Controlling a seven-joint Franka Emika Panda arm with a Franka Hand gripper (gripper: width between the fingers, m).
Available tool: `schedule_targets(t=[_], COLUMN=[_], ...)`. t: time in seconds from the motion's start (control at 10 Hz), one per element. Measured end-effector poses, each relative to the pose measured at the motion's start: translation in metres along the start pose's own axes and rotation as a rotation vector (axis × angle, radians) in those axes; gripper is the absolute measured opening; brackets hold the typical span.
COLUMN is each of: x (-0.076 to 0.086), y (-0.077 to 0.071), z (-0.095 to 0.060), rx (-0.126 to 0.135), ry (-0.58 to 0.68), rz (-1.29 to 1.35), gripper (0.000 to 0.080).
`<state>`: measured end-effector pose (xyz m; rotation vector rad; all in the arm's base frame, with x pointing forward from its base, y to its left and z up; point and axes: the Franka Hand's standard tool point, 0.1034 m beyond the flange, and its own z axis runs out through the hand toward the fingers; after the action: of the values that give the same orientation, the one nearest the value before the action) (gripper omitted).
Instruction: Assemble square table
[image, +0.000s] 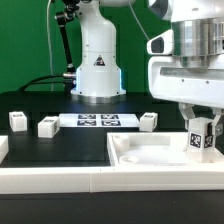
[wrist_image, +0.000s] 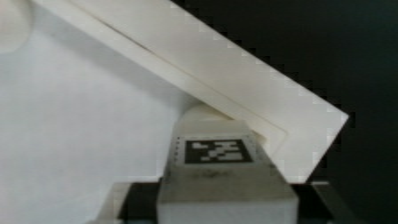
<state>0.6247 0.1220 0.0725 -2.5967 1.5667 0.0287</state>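
Observation:
My gripper (image: 199, 128) is at the exterior view's right, shut on a short white leg (image: 198, 146) with a black-and-white tag. The leg stands upright in the near right corner of the large white square tabletop (image: 150, 152). In the wrist view the tagged leg (wrist_image: 217, 152) sits between the two black fingers (wrist_image: 150, 198), and the tabletop (wrist_image: 107, 110) lies beneath with its corner edge running past. Three more loose legs stand on the black table: two (image: 17, 121) (image: 47, 127) at the left and one (image: 149, 121) mid-table.
The marker board (image: 98, 121) lies flat behind the tabletop. The robot's white base (image: 97, 62) stands at the back. A long white rail (image: 55, 181) runs along the front edge, and another white piece (image: 3, 150) sits at the far left.

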Motion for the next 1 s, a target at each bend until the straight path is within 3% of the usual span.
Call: schedule_targets(t=[0.6,0.8,1.0], x=[0.0005,0.0003,0.0010], y=[-0.0013,-0.0015,-0.0014], z=[0.0001,0.0002,0.0000], rx=[0.010,0.011,0.012], ry=[-0.025,-0.025,-0.024], rz=[0.389,0.333,0.266], gripper=[0.0290,0.0290,0.0578])
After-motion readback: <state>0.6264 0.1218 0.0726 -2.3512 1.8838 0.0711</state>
